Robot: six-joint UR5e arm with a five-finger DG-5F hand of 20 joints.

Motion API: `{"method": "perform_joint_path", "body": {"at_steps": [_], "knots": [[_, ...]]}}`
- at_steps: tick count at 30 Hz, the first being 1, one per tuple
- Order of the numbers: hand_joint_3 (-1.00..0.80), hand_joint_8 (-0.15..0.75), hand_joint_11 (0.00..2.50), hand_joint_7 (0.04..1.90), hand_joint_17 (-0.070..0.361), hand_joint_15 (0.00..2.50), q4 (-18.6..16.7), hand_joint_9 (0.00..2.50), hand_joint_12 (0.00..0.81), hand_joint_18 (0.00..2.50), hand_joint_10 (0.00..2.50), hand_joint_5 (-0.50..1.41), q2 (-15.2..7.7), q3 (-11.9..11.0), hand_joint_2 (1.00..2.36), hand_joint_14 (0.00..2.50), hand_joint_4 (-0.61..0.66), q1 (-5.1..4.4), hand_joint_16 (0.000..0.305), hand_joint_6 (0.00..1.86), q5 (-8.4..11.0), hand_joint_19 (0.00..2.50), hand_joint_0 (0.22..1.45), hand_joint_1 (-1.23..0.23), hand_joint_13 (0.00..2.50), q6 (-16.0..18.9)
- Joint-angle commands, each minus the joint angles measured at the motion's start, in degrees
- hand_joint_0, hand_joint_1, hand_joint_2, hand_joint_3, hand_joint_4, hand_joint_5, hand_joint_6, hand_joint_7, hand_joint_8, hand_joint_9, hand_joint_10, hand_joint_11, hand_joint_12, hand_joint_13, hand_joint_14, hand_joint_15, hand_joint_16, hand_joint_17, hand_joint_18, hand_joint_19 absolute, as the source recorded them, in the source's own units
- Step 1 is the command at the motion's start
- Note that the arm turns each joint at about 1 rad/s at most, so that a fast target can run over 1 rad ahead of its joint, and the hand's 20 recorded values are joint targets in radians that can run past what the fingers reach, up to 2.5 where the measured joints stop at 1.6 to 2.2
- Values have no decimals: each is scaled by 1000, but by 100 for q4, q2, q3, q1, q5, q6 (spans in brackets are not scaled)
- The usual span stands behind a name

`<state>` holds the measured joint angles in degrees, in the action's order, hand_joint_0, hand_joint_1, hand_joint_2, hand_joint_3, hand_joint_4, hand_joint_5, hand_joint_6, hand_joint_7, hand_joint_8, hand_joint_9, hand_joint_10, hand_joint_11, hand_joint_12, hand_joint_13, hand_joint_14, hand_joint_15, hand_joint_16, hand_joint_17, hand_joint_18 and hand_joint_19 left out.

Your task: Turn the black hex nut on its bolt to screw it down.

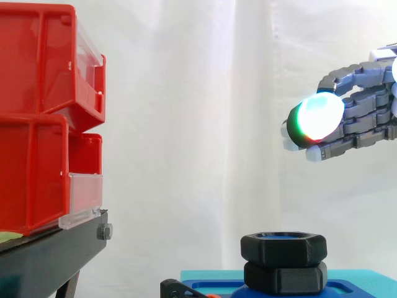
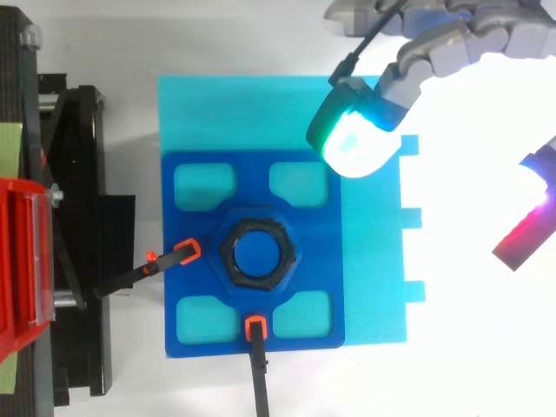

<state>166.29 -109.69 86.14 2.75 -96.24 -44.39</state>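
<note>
The black hex nut (image 1: 283, 247) sits on top of a second black hex piece (image 1: 285, 277) on the blue fixture. From above, the nut's ring (image 2: 229, 265) circles a blue bolt end (image 2: 256, 252) at the middle of the dark blue plate (image 2: 252, 178). My hand (image 1: 366, 118) hovers high and to the right of the nut, well apart from it. Its fingers reach left, relaxed, with nothing between them. One fingertip (image 1: 319, 116) glows white, green and red. In the top view my hand (image 2: 443, 43) comes in from the upper right corner, beyond the plate's far right corner.
The dark blue plate lies on a cyan base (image 2: 373, 261). Two black clamps with orange tips (image 2: 187, 252) (image 2: 254, 327) hold the plate at its left and front. Red bins (image 1: 37, 124) on a black stand (image 1: 49, 254) stand to the left.
</note>
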Motion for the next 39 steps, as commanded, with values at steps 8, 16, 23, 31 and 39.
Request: {"method": "perform_joint_path", "body": {"at_steps": [8, 16, 23, 31, 39], "knots": [[-500, 234, 0, 622, 140, 0, 0, 223, 372, 0, 0, -300, 0, -1, 1000, 0, 63, -2, 62, 501, 0, 143, 463, -579, 0, 0], [-500, 230, 0, 628, 139, 0, 0, 216, 371, 0, 0, -300, 0, -1, 1000, 0, 57, -2, 62, 501, 0, 145, 463, -574, 0, 0], [-500, 224, 0, 625, 139, 0, 0, 214, 369, 0, 0, -300, 0, 8, 1000, 0, 52, -2, 62, 501, 0, 152, 462, -572, 0, 0], [-500, 229, 0, 616, 138, 0, 0, 241, 369, 0, 0, -300, 0, -1, 1000, 0, 50, -2, 61, 501, 0, 144, 460, -571, 0, 0], [-500, 221, 0, 619, 137, 0, 0, 234, 369, 0, 0, -300, 0, 8, 1000, 0, 48, -2, 61, 501, 0, 148, 461, -579, 0, 0]]}}
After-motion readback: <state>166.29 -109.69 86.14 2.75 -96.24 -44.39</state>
